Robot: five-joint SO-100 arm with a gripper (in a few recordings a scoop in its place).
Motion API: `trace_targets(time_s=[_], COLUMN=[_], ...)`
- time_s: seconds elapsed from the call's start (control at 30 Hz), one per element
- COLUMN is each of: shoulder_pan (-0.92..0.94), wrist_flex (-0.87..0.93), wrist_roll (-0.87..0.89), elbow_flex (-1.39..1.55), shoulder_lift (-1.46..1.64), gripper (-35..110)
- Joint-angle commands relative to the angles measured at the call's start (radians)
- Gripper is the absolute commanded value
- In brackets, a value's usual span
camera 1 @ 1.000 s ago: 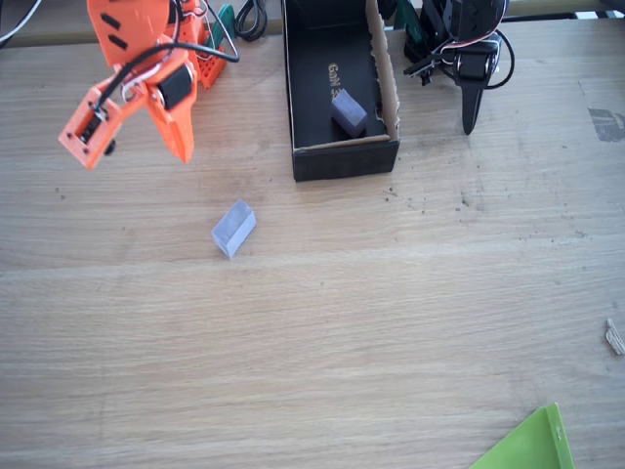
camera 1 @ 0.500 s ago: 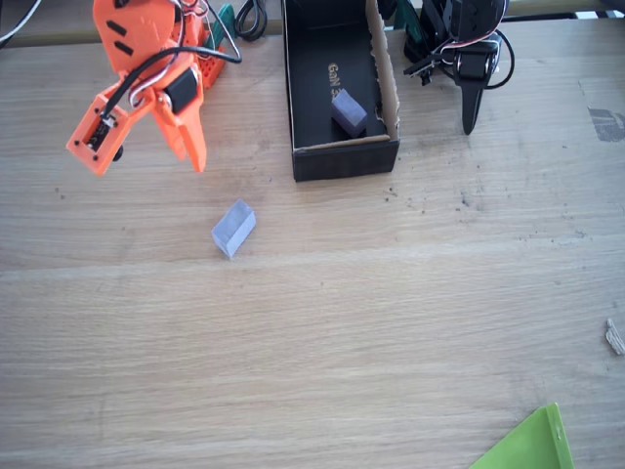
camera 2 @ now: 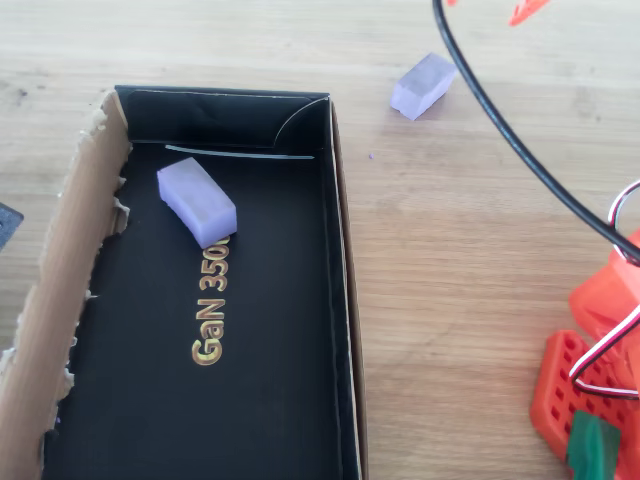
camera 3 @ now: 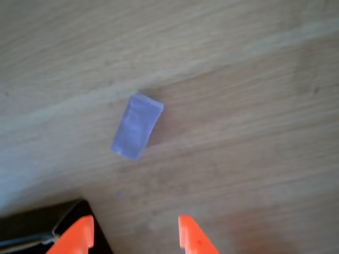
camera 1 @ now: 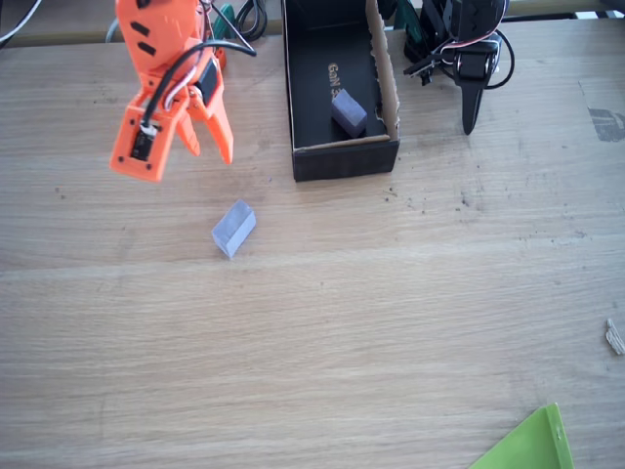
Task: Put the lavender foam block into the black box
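lavender foam block (camera 1: 233, 229): lies flat on the bare wooden surface (camera 1: 322, 332), well outside the box, turned at a slant; it also shows in the overhead view (camera 2: 424, 86) and the wrist view (camera 3: 136, 126). nothing touches it.

black box (camera 1: 341, 88): stands near the far edge of the surface in the fixed view, up and to the right of the block, with a strip of bare wood between them. one long side is raw brown cardboard with a ragged edge (camera 2: 60, 290); gold lettering (camera 2: 212, 318) runs along the inner floor.

darker block (camera 1: 348, 112): sits inside the box, on its floor near one end wall (a deeper slate-purple in the fixed view, paler in the overhead view (camera 2: 196, 201)).

tool (camera 1: 186, 149): orange, hanging above the surface up and to the left of the lavender block in the fixed view, clear of it and of the box. its two fingers are spread apart and hold nothing; in the wrist view the tips (camera 3: 193, 238) stand at the lower edge with bare wood between them, the block lying beyond the gap.

green sheet (camera 1: 532, 445): a corner shows at the lower right edge of the fixed view, well away from everything else.
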Motion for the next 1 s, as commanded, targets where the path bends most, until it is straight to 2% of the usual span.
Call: trace_targets(time_s=[0.0, 0.3, 0.6, 0.97], shoulder_pan=[-0.018, -0.023, 0.029, 0.032], wrist_flex=[-0.003, -0.012, -0.011, -0.100], wrist_roll=[0.032, 0.018, -0.043, -0.051], elbow_flex=[-0.032, -0.031, -0.014, -0.018], shoulder_lift=[0.005, -0.017, 0.002, -0.138], gripper=[22, 29, 26, 27])
